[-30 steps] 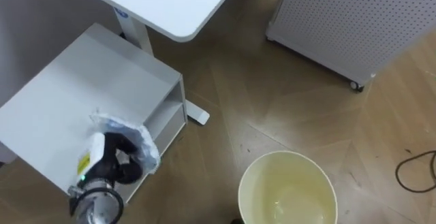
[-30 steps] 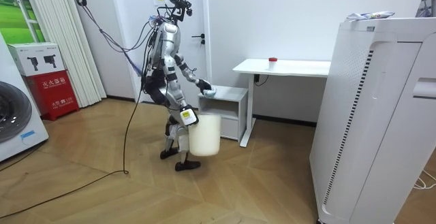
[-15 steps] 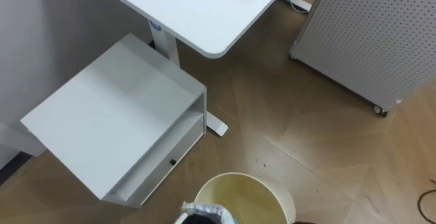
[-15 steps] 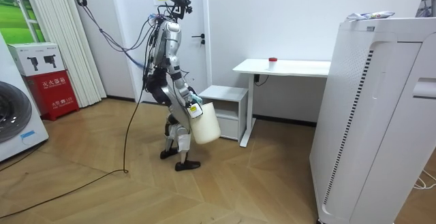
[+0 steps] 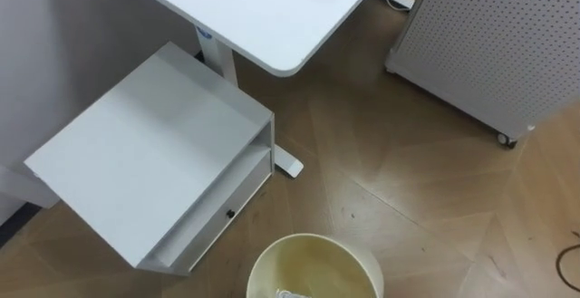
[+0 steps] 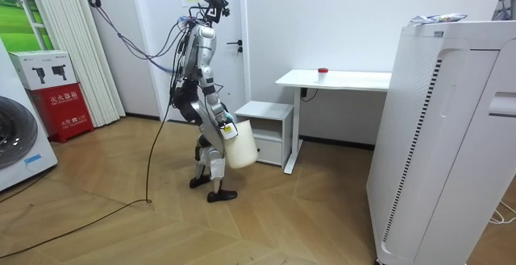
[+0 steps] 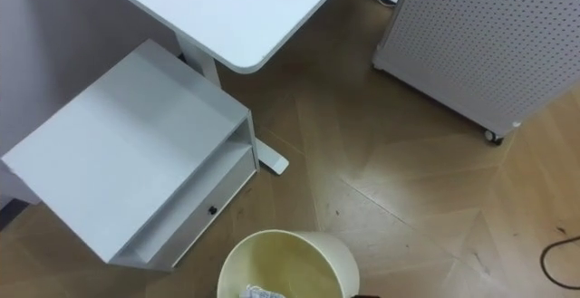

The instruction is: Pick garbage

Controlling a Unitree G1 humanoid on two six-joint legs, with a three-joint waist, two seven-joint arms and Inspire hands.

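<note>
Evidently the garbage (image 5: pixel 288 293) is not yet deposited: a crumpled white scrap is still held over the mouth of the bin (image 5: pixel 314 237), at the 6 o'clock side. Half a second ago the left hand held it over the rim, and it has not yet let go. On that showing, the pick-and-drop for this item is judged not yet complete. The scrap is cut by the frame edge and is a shapeless wad, so no long axis or heading can be read. The bin's mouth faces up. In the room view it is carried off the floor in front of the robot, with the right hand (image 6: pixel 228 130) at its rim; whether that hand is closed on it cannot be told. From the bin, the cabinet (image 5: pixel 145 171) lies at 10 o'clock, the desk (image 5: pixel 263 8) at 12 and a perforated panel (image 5: pixel 498 44) at 2.
</note>
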